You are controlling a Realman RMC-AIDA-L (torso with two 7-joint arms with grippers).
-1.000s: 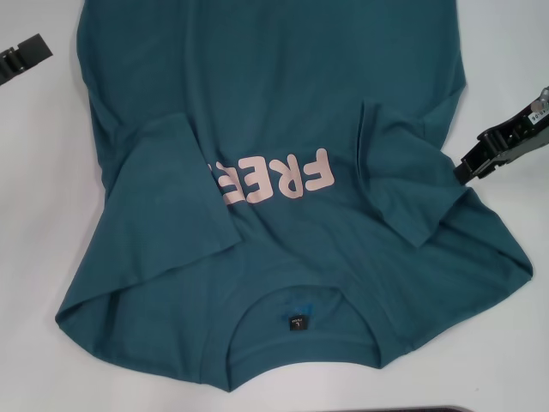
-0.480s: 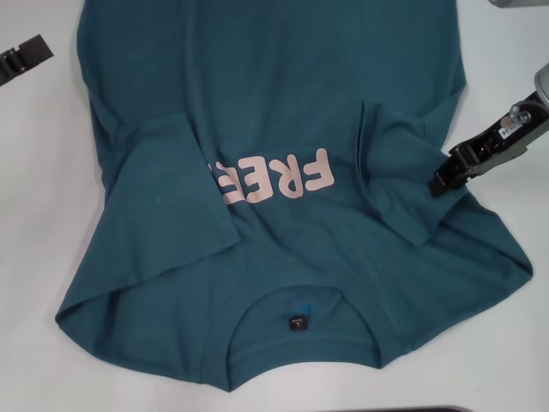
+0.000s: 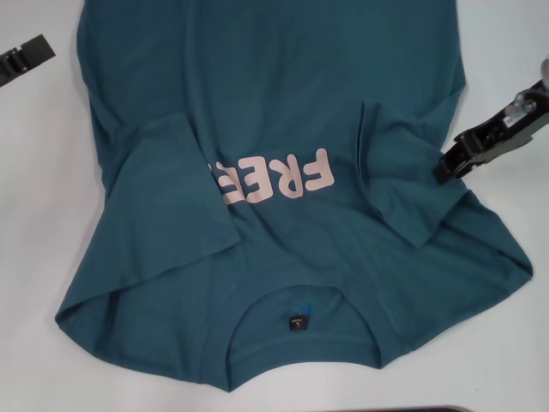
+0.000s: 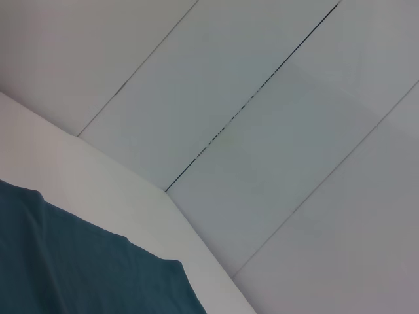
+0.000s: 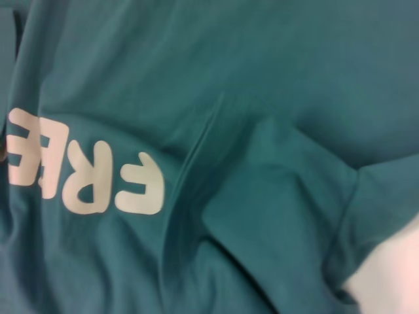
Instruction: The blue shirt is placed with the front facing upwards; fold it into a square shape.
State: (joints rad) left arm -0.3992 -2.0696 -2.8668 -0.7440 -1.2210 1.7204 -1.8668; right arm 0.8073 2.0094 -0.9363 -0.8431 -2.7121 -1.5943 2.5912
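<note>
The blue shirt [image 3: 274, 94] lies front up on the white table [image 3: 34, 257], with its collar and dark label [image 3: 296, 324] at the near edge. Both short sleeves are folded inward: one [image 3: 171, 184] covers part of the pale letters [image 3: 283, 178], the other [image 3: 412, 176] lies on the right. My right gripper [image 3: 446, 165] hovers at the shirt's right edge, beside that folded sleeve. The right wrist view looks down on the letters [image 5: 85, 176] and that sleeve [image 5: 275, 190]. My left gripper [image 3: 24, 57] is off the cloth at the far left.
White table surrounds the shirt on the left and right. A thin dark edge [image 3: 446, 409] shows at the bottom of the head view. The left wrist view shows a corner of the shirt [image 4: 78, 261] and white wall panels [image 4: 262, 131].
My right gripper came in leftward toward the folded right sleeve, then drew slightly up and back. The shirt and the left gripper have not moved.
</note>
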